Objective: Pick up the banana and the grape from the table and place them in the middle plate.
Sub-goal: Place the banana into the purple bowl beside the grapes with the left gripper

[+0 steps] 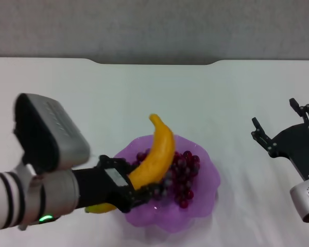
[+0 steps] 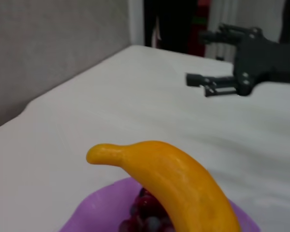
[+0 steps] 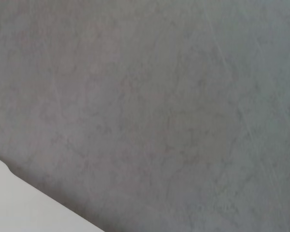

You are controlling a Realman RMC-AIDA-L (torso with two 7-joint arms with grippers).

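The yellow-orange banana lies slanted over the purple scalloped plate, its middle held in my left gripper, which is shut on it at the plate's near left rim. The dark red-purple grape bunch lies in the plate, beside and partly under the banana. In the left wrist view the banana arches over the grapes and the plate. My right gripper is open and empty, raised at the right of the table; it also shows in the left wrist view.
The white table spreads all around the plate, with its notched far edge against a grey wall. The right wrist view shows only the grey wall and a corner of the table.
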